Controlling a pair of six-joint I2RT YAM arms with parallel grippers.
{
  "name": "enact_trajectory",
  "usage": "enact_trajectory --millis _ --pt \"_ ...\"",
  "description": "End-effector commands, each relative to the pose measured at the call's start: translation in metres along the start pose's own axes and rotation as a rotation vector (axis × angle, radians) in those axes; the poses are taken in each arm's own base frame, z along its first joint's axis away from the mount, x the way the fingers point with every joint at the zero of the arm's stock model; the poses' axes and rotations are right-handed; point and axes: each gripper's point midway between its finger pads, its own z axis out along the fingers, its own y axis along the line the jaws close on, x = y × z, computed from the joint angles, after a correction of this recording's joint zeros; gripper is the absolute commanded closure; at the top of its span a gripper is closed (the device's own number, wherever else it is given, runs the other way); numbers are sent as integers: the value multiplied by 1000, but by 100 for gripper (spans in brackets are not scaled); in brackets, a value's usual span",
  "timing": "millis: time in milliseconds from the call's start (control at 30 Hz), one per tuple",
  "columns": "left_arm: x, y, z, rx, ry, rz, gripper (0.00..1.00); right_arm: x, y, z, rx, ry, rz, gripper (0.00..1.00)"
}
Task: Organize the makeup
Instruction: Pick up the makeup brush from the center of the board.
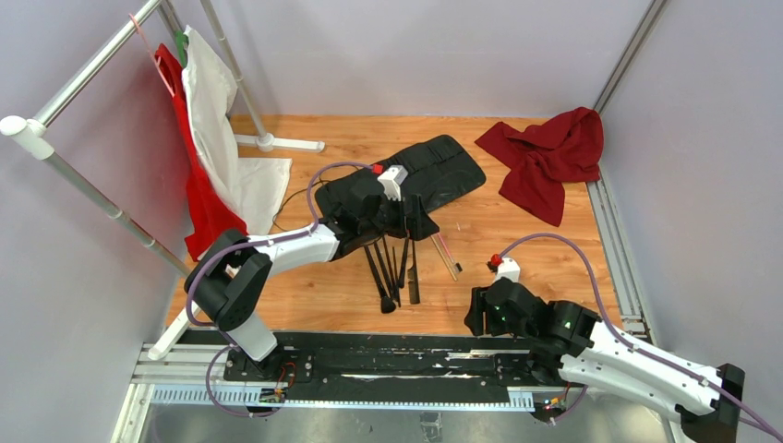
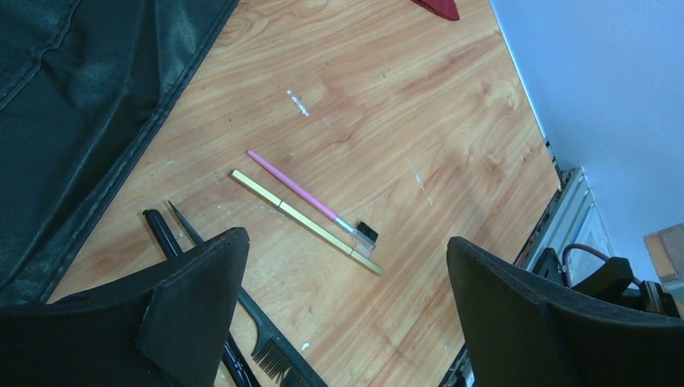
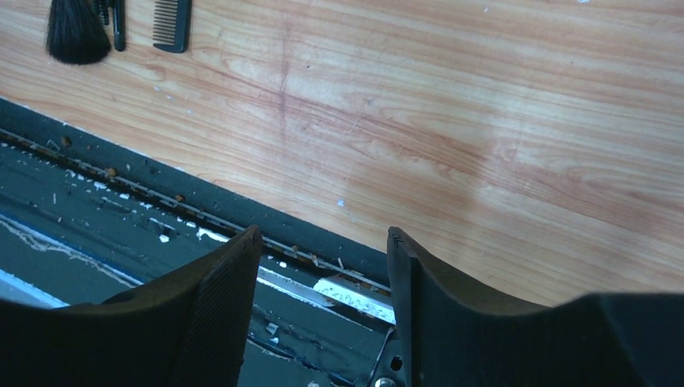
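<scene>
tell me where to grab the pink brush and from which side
Probably mid-handle on the pink brush, coming straight down with jaws across its width. It lies flat on the table, thin and straight, and the tan brush sits close alongside, crowding any sideways approach.

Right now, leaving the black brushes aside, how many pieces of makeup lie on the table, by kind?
pink brush: 1
tan brush: 1
comb: 1
Total: 3
</scene>
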Motion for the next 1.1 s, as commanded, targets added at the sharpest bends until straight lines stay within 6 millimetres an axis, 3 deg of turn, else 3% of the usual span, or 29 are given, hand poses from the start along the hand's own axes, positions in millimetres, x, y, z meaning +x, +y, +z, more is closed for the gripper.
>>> enact_trajectory --millis 0,200,600,867,1067 --pt "-1 2 -4 -10 -8 18 2 -12 -6 -4 55 -52 1 41" --pt "4 6 -1 -15 6 14 2 -38 -9 -5 106 -155 -20 43" --pt "3 10 -4 -41 -11 17 2 -71 -15 -5 201 -255 -109 44" --pt "-1 12 -11 -65 -26 31 2 -93 -17 -10 216 -297 -125 42" --pt "1 3 -11 -21 -6 32 2 -101 -19 -13 239 -314 -121 32"
